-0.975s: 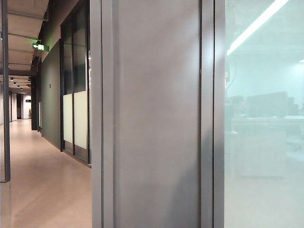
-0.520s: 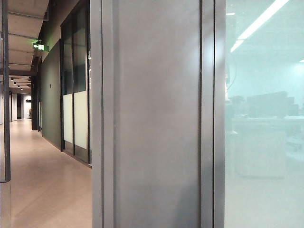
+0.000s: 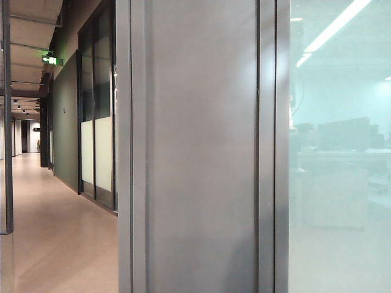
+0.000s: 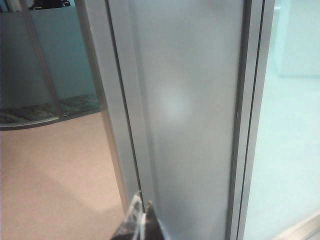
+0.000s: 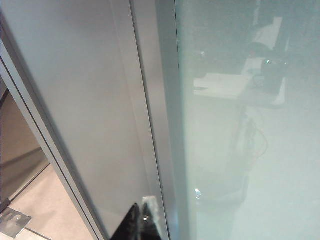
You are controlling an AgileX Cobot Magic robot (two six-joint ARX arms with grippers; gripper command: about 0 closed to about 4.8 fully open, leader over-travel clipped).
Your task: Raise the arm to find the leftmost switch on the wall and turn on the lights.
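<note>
Switch is not seen in any view, so its direction from either gripper cannot be told. A grey wall panel point(image 3: 201, 152) fills the middle, corridor at left, frosted glass point(image 3: 339, 183) at right. The left gripper point(image 4: 141, 220) and right gripper point(image 5: 141, 216) are held near the panel, fingertips together, nothing gripped.

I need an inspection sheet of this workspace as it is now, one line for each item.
Surface: grey wall panel fills the middle of the exterior view; no table.
Job's things: no switch seen in any view.
Clutter: nothing seen.
Grippers: left claw tips together, close to the panel; right claw tips together near the panel's edge by the frosted glass; neither shows in the exterior view.
Cables: some dimly visible hanging behind the frosted glass.
Surroundings: corridor on the left; office desks dimly visible behind the glass.
</note>
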